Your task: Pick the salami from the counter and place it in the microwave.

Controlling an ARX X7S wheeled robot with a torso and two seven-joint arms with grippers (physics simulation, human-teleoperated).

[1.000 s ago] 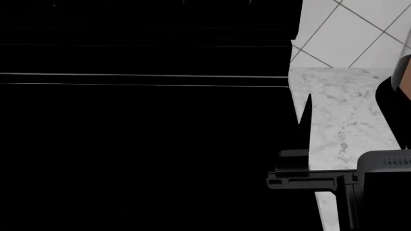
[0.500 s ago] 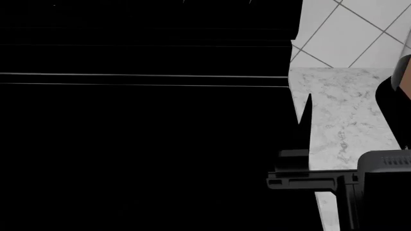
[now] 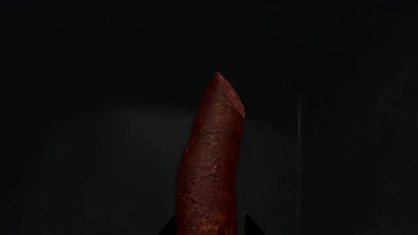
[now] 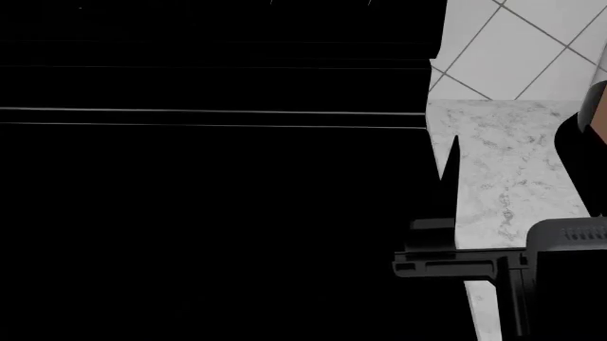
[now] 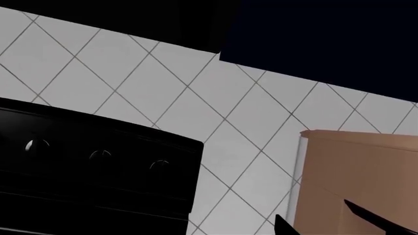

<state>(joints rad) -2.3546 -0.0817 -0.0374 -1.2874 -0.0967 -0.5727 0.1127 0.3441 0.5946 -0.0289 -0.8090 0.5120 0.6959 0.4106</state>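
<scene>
In the left wrist view the salami point(image 3: 209, 166), a dark red-brown stick with a tapered far end, juts straight out from my left gripper point(image 3: 209, 229), which is shut on its near part. Only the two black fingertips point(image 3: 251, 226) show, one against each side of it. Around it is a dim, dark cavity point(image 3: 98, 161) with faint walls, which looks like the inside of the microwave. In the head view the white marble counter point(image 4: 512, 170) shows at the right, while the salami and left gripper are lost in blackness. My right gripper point(image 5: 323, 223) is open, with mostly a tan cabinet showing between its tips.
A large black mass point(image 4: 209, 199) with thin grey lines fills most of the head view. My right arm's dark housing point(image 4: 569, 249) sits low at the right. The right wrist view shows a black panel with knobs point(image 5: 98, 156), a white tiled wall point(image 5: 170, 78) and a tan cabinet point(image 5: 356, 166).
In the head view the right arm's dark housing has risen very slightly. Nothing else has visibly moved.
</scene>
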